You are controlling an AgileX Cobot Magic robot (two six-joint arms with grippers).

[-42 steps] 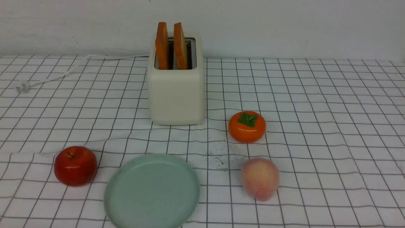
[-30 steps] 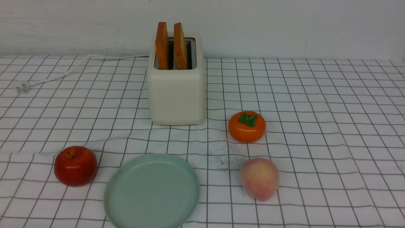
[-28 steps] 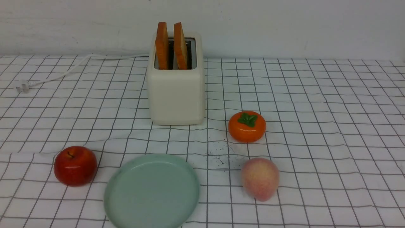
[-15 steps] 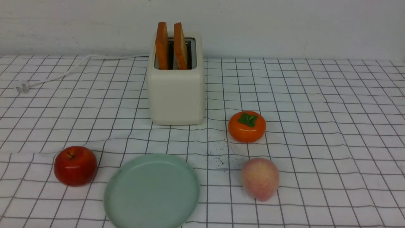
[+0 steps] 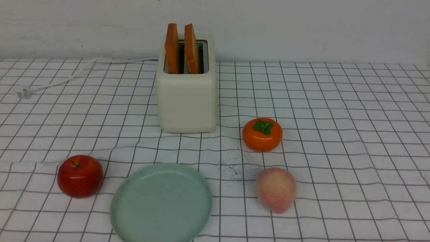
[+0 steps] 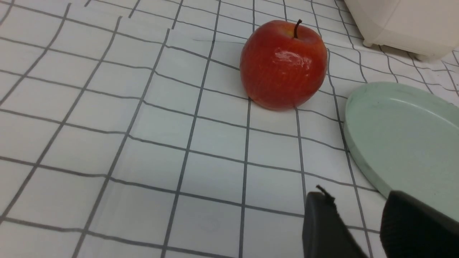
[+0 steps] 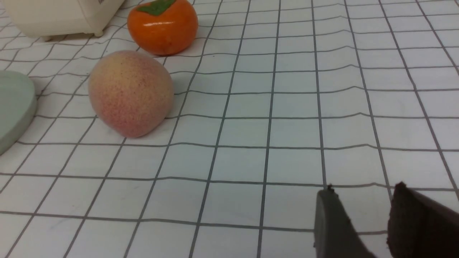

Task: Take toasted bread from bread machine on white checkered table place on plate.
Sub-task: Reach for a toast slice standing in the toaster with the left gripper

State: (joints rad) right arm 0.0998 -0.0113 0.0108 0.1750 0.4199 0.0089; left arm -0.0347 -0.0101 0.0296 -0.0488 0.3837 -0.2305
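Observation:
Two slices of toasted bread stand upright in the slots of the cream-white bread machine [image 5: 187, 101], the left slice [image 5: 172, 48] and the right slice [image 5: 191, 48]. The machine stands at the back middle of the white checkered table [image 5: 336, 117]. The mint-green plate [image 5: 161, 205] lies bare at the front, left of centre. Neither gripper shows in the front view. In the left wrist view my left gripper [image 6: 356, 195] is open and empty, low over the cloth beside the plate's rim [image 6: 405, 143]. In the right wrist view my right gripper [image 7: 362, 190] is open and empty over bare cloth.
A red apple [image 5: 80, 175] sits left of the plate and shows in the left wrist view [image 6: 283, 64]. An orange persimmon [image 5: 262, 134] and a peach [image 5: 276, 190] sit right of the plate. The toaster's white cord [image 5: 67, 75] runs to the back left.

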